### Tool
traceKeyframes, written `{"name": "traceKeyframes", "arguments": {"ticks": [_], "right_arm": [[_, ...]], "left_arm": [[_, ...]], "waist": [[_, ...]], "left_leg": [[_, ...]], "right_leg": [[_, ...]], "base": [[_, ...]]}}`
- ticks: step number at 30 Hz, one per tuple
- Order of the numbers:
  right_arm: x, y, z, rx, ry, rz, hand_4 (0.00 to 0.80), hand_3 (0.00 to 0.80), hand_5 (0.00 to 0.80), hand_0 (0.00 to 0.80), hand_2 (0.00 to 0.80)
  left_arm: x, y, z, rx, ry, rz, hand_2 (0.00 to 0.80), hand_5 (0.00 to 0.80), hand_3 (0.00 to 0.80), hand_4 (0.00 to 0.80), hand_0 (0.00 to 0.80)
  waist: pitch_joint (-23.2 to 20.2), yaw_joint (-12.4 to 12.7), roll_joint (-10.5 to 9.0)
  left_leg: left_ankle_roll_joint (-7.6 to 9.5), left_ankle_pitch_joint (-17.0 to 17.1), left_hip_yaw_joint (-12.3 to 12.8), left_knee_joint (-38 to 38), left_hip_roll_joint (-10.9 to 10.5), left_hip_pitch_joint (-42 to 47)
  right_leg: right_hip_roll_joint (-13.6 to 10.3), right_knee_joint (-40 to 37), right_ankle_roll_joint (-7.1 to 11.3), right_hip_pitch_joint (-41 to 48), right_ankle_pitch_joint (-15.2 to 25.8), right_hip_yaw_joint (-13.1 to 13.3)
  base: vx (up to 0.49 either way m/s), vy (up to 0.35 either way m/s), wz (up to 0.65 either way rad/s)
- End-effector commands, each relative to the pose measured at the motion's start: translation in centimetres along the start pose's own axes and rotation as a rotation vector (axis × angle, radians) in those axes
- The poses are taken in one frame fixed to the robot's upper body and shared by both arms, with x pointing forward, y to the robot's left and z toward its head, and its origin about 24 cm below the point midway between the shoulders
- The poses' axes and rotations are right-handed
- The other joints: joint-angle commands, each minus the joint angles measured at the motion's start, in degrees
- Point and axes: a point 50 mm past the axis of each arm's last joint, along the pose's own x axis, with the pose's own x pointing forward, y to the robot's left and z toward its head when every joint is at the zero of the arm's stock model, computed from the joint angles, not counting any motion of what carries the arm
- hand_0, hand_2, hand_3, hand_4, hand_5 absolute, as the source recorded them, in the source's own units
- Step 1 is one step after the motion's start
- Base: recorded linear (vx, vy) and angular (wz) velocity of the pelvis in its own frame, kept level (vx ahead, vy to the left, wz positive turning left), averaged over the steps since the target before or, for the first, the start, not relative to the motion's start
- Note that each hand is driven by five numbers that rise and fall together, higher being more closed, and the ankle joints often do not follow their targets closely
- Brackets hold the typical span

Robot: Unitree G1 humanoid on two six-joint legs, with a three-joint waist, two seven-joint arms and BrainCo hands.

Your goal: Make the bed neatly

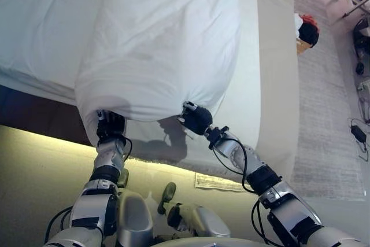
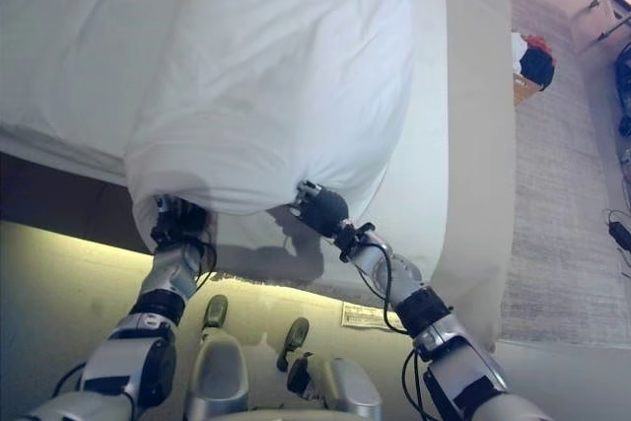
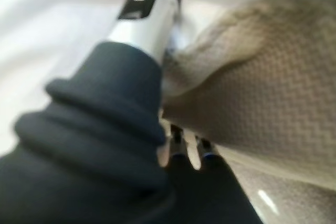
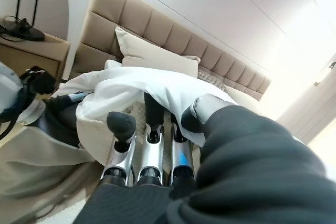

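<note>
White duvet (image 1: 162, 44) bunched and lifted over the bed's (image 1: 272, 73) near edge.

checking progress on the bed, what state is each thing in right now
white duvet: lifted at its near edge, bunched, hanging between both hands
left hand: under the duvet's near corner, fingers hidden
right hand: at the duvet's near edge, fingers reaching under the cloth
mattress: covered by a white sheet along its right side
beige pillow: leaning against the beige padded headboard
</note>
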Motion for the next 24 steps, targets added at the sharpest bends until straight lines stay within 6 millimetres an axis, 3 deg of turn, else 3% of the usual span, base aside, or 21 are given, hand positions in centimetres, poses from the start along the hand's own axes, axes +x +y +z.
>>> {"name": "traceKeyframes", "arguments": {"ticks": [1,2,3,15,24], "right_arm": [[-2.5,1.5,-1.4,0.022,-0.017,0.189,0.8,0.8,0.8,0.8,0.8],[-3.0,0.9,-2.0,-0.001,-0.001,0.141,0.8,0.8,0.8,0.8,0.8],[-3.5,0.1,-2.4,-0.001,0.016,0.074,0.0,0.0,0.0,0.0,0.0],[-11.9,-5.5,-8.3,0.185,0.21,-0.243,0.0,0.0,0.0,0.0,0.0],[-20.9,-9.8,-12.3,0.231,0.442,-0.538,0.0,0.0,0.0,0.0,0.0]], "left_arm": [[-0.6,-0.3,5.2,0.014,-0.139,-0.009,0.0,0.0,0.0,0.0,0.0],[-1.0,0.4,5.7,0.019,-0.149,0.01,0.0,0.0,0.0,0.0,0.0],[-1.3,0.9,6.2,0.023,-0.161,0.028,0.0,0.0,0.0,0.0,0.0],[-7.4,7.6,12.9,0.011,-0.321,0.189,0.0,0.0,0.0,0.0,0.0],[-9.7,8.7,16.8,-0.001,-0.422,0.224,0.0,0.0,0.0,0.0,0.0]], "waist": [[-9.7,-0.1,1.2],[-10.5,0.0,1.3],[-11.4,0.0,1.4],[-17.8,-1.4,5.96],[-19.8,-4.4,8.9]], "left_leg": [[4.54,-6.5,0.7,1.8,-3.4,2.1],[4.61,-6.7,0.7,1.5,-3.4,3.1],[4.64,-6.7,0.9,1.2,-3.3,4.2],[5.35,-6.9,1.9,-3.4,-4.8,14.5],[5.96,-7.0,3.6,-3.2,-6.4,16.4]], "right_leg": [[-2.4,1.9,4.89,2.0,-1.9,1.4],[-2.5,1.7,5.06,2.8,-1.9,1.4],[-2.5,1.5,5.19,3.6,-1.9,1.5],[-4.1,-0.2,5.94,11.5,-2.8,2.9],[-6.3,0.2,7.05,12.7,-2.7,3.3]], "base": [[0.213,0.041,0.02],[0.239,0.05,0.01],[0.234,0.055,0.01],[0.163,0.131,-0.04],[0.012,0.137,-0.04]]}}
